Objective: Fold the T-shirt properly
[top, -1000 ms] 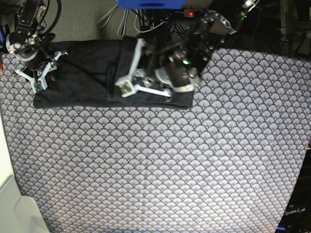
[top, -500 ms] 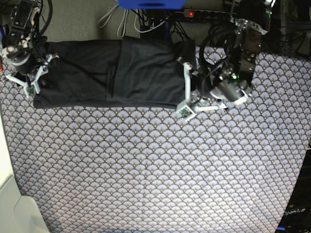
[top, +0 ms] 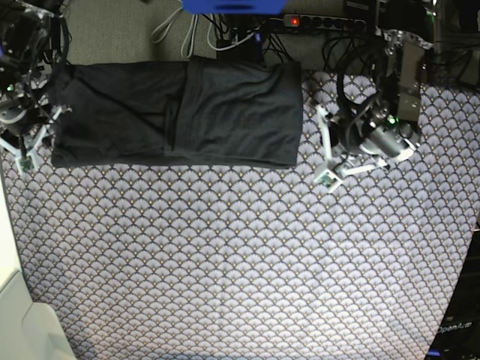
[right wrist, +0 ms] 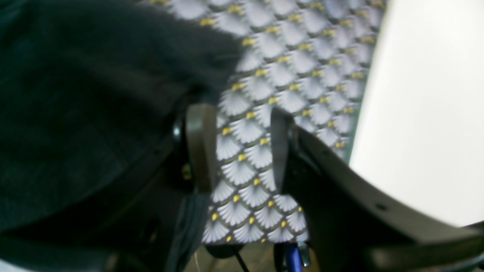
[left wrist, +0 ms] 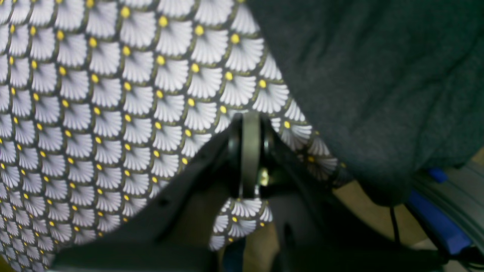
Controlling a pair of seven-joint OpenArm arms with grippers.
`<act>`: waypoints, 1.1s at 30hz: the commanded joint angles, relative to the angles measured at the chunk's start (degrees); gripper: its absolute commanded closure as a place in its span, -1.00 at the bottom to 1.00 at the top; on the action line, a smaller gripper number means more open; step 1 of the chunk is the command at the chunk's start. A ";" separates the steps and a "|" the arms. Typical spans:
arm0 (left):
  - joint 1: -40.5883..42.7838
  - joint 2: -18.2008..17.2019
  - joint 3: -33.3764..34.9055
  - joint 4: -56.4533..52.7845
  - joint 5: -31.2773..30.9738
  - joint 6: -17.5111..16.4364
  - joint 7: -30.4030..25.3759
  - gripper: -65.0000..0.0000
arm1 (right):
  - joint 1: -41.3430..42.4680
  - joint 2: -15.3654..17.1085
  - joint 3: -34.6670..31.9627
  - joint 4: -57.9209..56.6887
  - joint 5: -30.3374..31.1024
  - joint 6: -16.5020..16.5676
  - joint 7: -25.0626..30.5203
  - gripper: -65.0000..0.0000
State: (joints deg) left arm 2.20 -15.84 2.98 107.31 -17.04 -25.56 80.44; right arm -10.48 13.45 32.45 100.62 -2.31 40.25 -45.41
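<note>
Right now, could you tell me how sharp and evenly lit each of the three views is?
Base view: sharp, brightest mid-tablecloth, dimmer toward the corners; the T-shirt reads as a near-featureless dark shape. Left wrist view: the fan pattern is fairly crisp, the left gripper and the foreground soft. Right wrist view: blurred throughout, with a washed-out white area on the right; the right gripper is dark against it.

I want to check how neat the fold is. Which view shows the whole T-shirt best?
The base view: the T-shirt lies there as one long dark folded strip along the far edge of the tablecloth, its left edge partly covered by the right gripper. The left wrist view shows only one end of it, and the right wrist view only one dark blurred corner.
</note>
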 commanded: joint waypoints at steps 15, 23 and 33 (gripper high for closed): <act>-0.92 0.14 0.05 0.61 -0.15 -0.15 -0.44 0.99 | -0.29 -1.80 1.97 1.05 0.77 -0.25 -2.99 -0.25; -0.92 -0.03 -0.04 0.61 -0.15 -0.15 -0.44 0.99 | 0.94 -1.72 1.97 0.88 2.44 -0.25 -11.69 -0.31; -0.92 0.06 0.05 0.52 -0.15 -0.15 -0.44 0.99 | 0.06 -1.72 1.80 0.88 7.19 -0.25 -12.48 -0.31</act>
State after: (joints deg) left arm 2.04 -15.42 3.20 107.13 -16.99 -25.56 80.40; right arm -11.00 10.76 34.06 100.62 4.38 40.27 -58.72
